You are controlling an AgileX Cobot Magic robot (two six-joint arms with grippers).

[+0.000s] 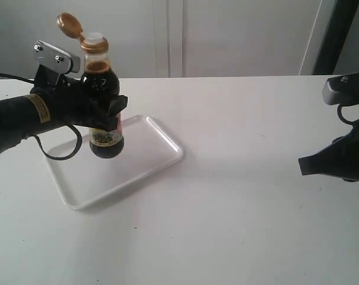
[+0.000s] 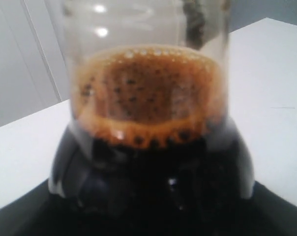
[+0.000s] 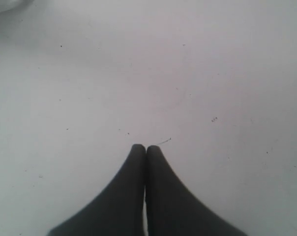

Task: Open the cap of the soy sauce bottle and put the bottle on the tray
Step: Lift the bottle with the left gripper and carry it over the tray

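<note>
The left tool (image 1: 99, 107) is gripping the soy sauce bottle (image 1: 103, 104) around its body, holding it upright in the air above the near part of the tray (image 1: 161, 155). The cap (image 1: 69, 25) is already flipped back on its hinge, with the white spout showing, so what seems left is the setting down. To do it well, the bottle should be kept vertical so nothing spills from the open spout, lowered straight until its base is sitting flat inside the raised rim, and only then released.

The right tool (image 3: 146, 147) is hanging over the bare tabletop (image 1: 245, 208), well apart from the tray, its tips pressed together and holding nothing.

The exterior view is showing the cap and tray; the left wrist view is showing the bottle close up, with foam on the dark liquid.
</note>
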